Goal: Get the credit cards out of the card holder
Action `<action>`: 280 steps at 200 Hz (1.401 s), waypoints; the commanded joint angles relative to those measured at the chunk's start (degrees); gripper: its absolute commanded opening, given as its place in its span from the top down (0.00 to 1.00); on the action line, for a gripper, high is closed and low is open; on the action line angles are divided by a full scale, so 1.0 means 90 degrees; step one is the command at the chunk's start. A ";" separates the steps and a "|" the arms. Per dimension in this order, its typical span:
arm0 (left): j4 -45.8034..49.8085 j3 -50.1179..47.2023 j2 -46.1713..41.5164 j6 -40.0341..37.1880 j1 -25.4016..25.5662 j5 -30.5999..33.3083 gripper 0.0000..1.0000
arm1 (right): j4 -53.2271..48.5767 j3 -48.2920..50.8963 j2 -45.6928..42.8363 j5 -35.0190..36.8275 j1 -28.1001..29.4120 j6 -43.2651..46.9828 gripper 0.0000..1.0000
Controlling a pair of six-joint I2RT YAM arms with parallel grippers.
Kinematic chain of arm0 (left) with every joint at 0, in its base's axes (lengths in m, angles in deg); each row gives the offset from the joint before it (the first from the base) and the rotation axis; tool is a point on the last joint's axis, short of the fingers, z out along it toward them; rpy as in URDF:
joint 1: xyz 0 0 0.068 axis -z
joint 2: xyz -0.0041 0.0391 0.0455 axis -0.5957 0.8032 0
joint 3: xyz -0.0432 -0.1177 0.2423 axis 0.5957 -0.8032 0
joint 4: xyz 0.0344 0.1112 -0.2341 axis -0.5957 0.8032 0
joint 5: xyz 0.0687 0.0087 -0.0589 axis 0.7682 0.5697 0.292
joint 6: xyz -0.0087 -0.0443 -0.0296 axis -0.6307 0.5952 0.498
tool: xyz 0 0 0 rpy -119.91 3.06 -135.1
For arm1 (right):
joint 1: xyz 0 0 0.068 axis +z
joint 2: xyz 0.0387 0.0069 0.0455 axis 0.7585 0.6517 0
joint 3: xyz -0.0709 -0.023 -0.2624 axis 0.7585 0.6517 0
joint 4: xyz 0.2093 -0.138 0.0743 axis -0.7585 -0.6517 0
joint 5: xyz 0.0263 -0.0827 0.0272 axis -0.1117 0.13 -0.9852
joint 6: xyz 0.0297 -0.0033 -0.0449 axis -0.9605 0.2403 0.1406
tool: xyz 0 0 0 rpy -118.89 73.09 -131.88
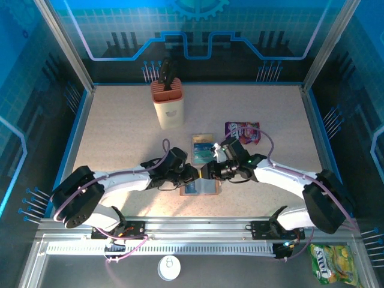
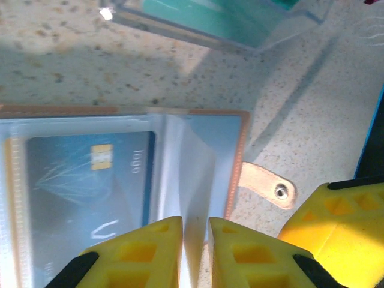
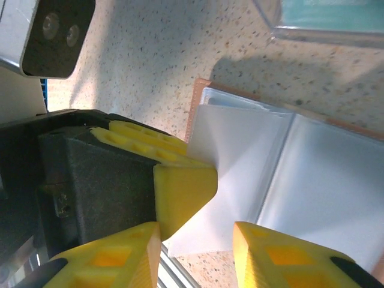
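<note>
Speckled table (image 2: 300, 114), low left hand (image 2: 195, 228) part open at card holder (image 2: 180, 144) sleeve

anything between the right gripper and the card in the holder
Yes: the card sits inside a clear sleeve of the holder. The left gripper is part open around a loose leaf just ahead of the right gripper.

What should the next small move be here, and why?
Probably bring the right gripper to the card and pinch its edge. The holder lies open, the left gripper is part open at a clear sleeve, the card sits in its pocket, and the right gripper's jaws are open beside the sleeve.
</note>
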 commanded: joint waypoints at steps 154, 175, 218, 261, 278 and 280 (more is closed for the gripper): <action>-0.0487 0.0952 0.1312 -0.0055 0.0409 -0.0388 0.62 | -0.0928 0.0281 -0.1031 0.0414 -0.0492 0.0124 0.61; -0.0486 0.0950 0.1321 -0.0067 0.0410 -0.0359 0.58 | -0.0973 0.0259 -0.1050 0.0419 -0.0492 0.0125 0.61; -0.0526 0.1035 0.1446 -0.0075 0.0409 -0.0413 0.56 | -0.1023 0.0276 -0.1128 0.0453 -0.0492 0.0097 0.60; -0.0475 0.0878 0.1252 -0.0002 0.0368 -0.0233 0.59 | -0.0932 0.0315 -0.1118 0.0405 -0.0492 0.0035 0.61; -0.0755 0.0636 0.1082 0.0142 0.0256 -0.0306 0.62 | -0.0845 0.0318 -0.1047 0.0346 -0.0476 -0.0001 0.61; -0.0769 0.0609 0.1058 0.0154 0.0244 -0.0302 0.63 | -0.0831 0.0316 -0.1034 0.0331 -0.0471 -0.0005 0.62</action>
